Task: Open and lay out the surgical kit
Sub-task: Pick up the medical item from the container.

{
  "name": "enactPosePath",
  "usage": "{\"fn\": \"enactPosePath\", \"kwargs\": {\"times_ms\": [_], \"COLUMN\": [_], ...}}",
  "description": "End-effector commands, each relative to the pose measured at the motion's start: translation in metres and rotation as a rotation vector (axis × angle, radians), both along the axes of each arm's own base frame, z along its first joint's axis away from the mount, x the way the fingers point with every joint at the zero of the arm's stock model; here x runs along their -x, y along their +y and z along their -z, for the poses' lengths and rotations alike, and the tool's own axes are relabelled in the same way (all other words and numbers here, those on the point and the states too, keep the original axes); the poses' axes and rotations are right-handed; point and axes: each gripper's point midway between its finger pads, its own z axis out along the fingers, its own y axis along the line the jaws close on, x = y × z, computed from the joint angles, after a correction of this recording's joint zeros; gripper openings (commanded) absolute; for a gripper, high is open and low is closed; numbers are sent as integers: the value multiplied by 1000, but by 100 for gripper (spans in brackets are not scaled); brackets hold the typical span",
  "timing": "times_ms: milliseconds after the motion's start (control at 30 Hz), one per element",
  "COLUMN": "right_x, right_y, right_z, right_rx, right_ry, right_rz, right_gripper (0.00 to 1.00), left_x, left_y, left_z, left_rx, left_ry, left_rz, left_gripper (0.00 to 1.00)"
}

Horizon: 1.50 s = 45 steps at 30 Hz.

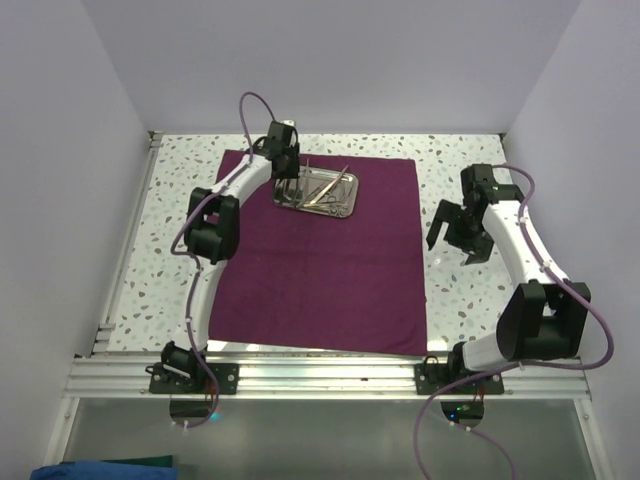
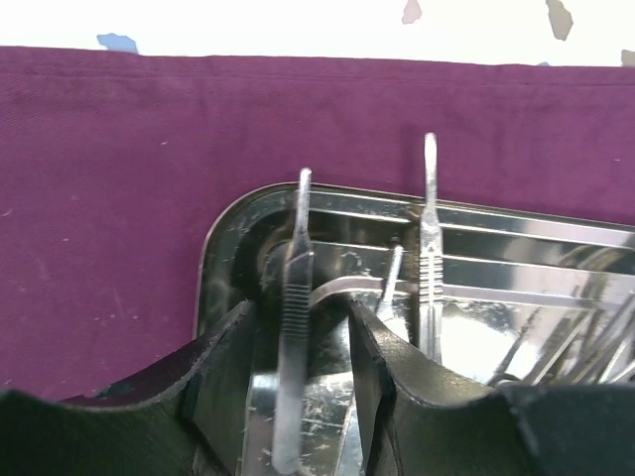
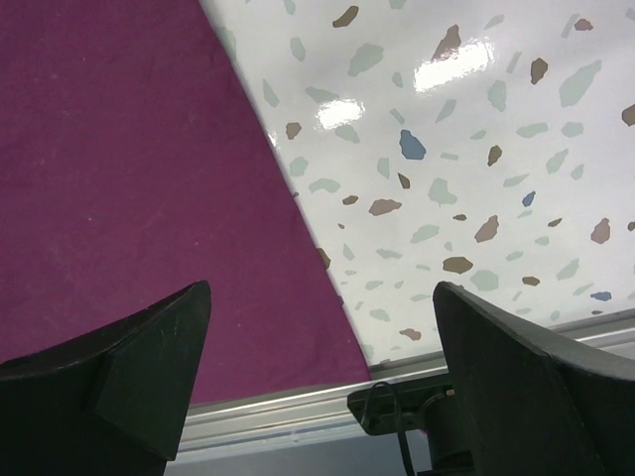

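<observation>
Reaching out from the left, the left arm (image 1: 215, 225) puts the left gripper (image 2: 300, 309) down into the left end of the tray (image 2: 516, 223). Its jaws stand a little apart around a ribbed handle (image 2: 294, 297), with a gap showing on both sides, so nothing is pinched. The tray's curved inner edge lies just beyond that handle. Further right, outside the fingers, is a second ribbed handle (image 2: 429, 248). More thin instruments (image 1: 325, 192) lie crossed in the tray's middle and right half; whether scissors or forceps, I cannot tell from above. The tray sits on the far part of the cloth (image 1: 320, 280), which is spread flat. Right of the cloth, the right gripper (image 3: 322, 288) hangs with its jaws wide apart and nothing between them, above the cloth's right edge and the speckled table (image 3: 476, 149). Beneath it, a metal rail (image 3: 298, 416) runs along the table's edge.
</observation>
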Motion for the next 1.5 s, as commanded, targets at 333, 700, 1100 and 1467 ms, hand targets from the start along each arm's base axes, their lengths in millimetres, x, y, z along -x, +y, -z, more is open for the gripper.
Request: {"fn": "enactPosePath", "kwargs": {"times_ms": [333,700,1100,1467], "right_x": [-26,-28,-42,-42], "right_y": [0,0,6,14], "right_z": [-1,9,4,1], "right_rx": [2,3,-31,-69], "right_ry": [-31,-10,-34,-63], "right_rz": [-10,-30,-54,-61], "right_gripper": [98,98,98,98], "left_x": [-2,1,-18,65], "left_y": [6,9,29,42], "left_z": [26,32,-93,-159], "left_rx": [-31,-51,13,23], "left_ry": [25,42,-162,-152], "left_rz": [1,-2,-28,-17], "left_gripper": [26,0,0,0]}}
